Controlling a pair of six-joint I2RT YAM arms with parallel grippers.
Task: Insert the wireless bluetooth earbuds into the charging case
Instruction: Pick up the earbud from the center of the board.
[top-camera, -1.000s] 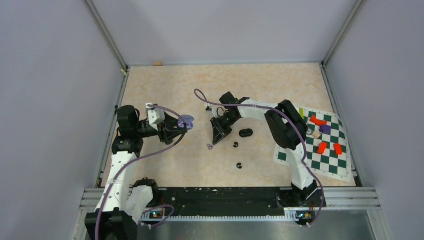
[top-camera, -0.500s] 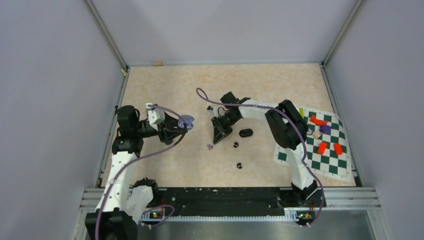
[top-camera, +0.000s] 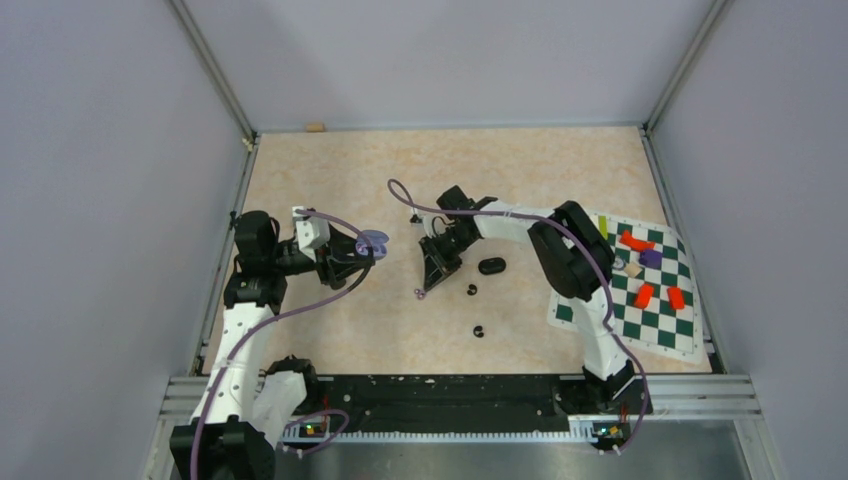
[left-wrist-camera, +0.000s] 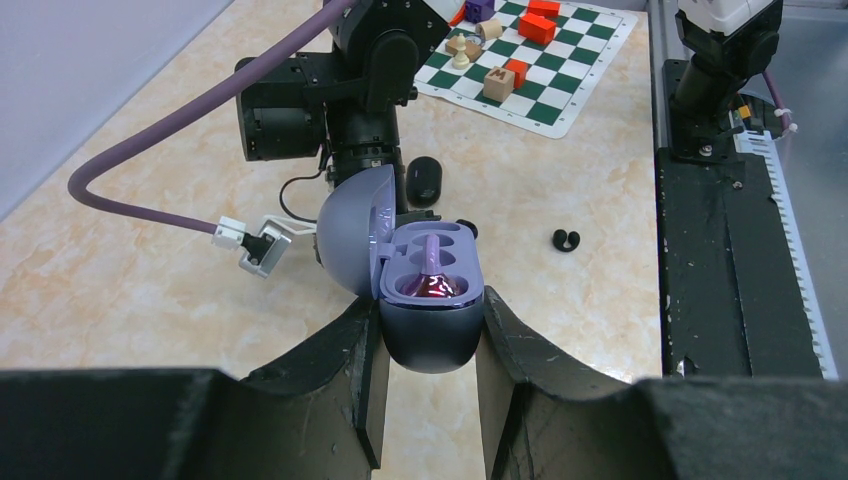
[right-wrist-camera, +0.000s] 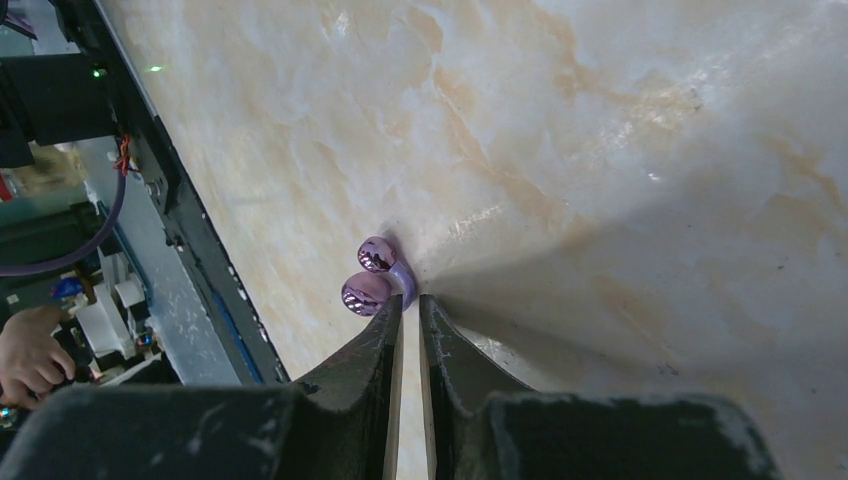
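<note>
1. Left gripper (left-wrist-camera: 430, 315): closed narrowly on the base of the purple charging case (left-wrist-camera: 432, 342), which is held off the table (top-camera: 330, 180) between both fingers.
2. Case lid (left-wrist-camera: 348, 240): hinged open to the left in the left wrist view, so that the moulded wells are exposed.
3. Seated purple earbud (left-wrist-camera: 430, 286): a glossy piece is seen in the well nearer the camera; the far well (left-wrist-camera: 452, 236) is seen unfilled.
4. Right gripper (right-wrist-camera: 411, 300): lowered to the table just right of the held case, its jaws drawn to a thin slit.
5. Pale purple earbud (right-wrist-camera: 372, 278): it lies on the table at the very tips of the right gripper (two shiny bulbs joined by a curved bridge). The bridge is at the fingertips (right-wrist-camera: 392, 318), not gripped, and the bulbs project beyond them.
6. Black charging case (top-camera: 491, 266): closed, resting on the table just right of the right gripper.
7. Farther black earbud (top-camera: 472, 290): on the table near the black charging case, apart from it.
8. Nearer black earbud (top-camera: 479, 330): on the table closer to the arm bases, apart from all other pieces.
9. Checkered mat (top-camera: 655, 325): laid at the right side of the table, with red blocks (top-camera: 644, 294) and other small pieces on it.
</note>
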